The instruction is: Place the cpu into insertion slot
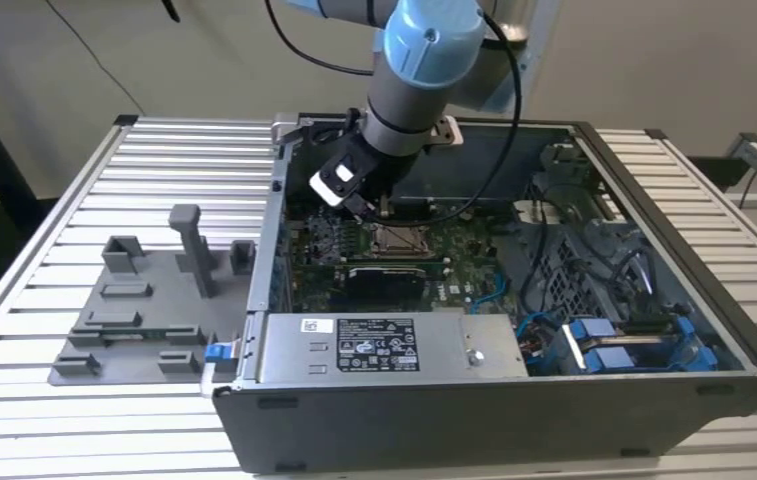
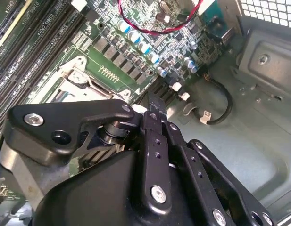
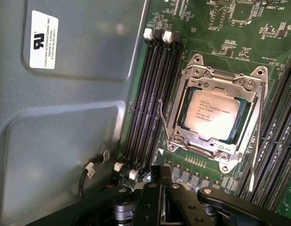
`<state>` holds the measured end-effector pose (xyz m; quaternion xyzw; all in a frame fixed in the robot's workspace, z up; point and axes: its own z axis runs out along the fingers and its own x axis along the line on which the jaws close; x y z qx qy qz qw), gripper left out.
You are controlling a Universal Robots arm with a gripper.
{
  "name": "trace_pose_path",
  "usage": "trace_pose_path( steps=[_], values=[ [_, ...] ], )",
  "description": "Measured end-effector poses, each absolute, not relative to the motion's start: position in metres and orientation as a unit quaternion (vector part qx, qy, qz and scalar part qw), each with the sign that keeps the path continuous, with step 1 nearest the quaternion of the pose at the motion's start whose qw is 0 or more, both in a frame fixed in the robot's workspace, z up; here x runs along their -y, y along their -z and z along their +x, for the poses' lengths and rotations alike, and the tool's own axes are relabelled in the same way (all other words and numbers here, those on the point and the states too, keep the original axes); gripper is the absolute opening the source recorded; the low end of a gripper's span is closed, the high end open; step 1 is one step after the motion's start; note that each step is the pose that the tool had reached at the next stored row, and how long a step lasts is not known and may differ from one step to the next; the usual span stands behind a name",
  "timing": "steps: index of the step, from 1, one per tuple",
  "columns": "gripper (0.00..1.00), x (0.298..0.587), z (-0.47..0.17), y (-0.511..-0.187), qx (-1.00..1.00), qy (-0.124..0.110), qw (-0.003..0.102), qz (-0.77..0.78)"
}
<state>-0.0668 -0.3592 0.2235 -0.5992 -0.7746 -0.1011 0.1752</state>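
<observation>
Slatted table (image 1: 58, 200), open case (image 1: 485, 420): cpu (image 3: 213, 114) lies inside the insertion slot (image 3: 176, 117). The gripper (image 3: 160, 173), closed (empty), hovers just beside. Likely risk: a nudge shifts the chip.

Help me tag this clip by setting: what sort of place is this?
Probably a robotics lab bench for computer assembly: an open desktop case lies on a slatted metal table, and a robot arm's gripper hangs over its motherboard, where the cpu sits in the insertion slot.
</observation>
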Motion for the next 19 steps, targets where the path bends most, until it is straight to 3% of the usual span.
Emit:
trace_pose_path(
  steps=[7,12,13,19],
  values=[
    [0.11,0.3592,-0.0668,-0.2232,0.803,0.123,0.142,-0.566],
    [0.11,0.3592,-0.0668,-0.2231,0.82,0.145,0.11,-0.542],
    [0.11,0.3592,-0.0668,-0.2232,0.823,0.148,0.107,-0.538],
    [0.11,0.3592,-0.0668,-0.2232,0.844,0.151,0.116,-0.501]
  ],
)
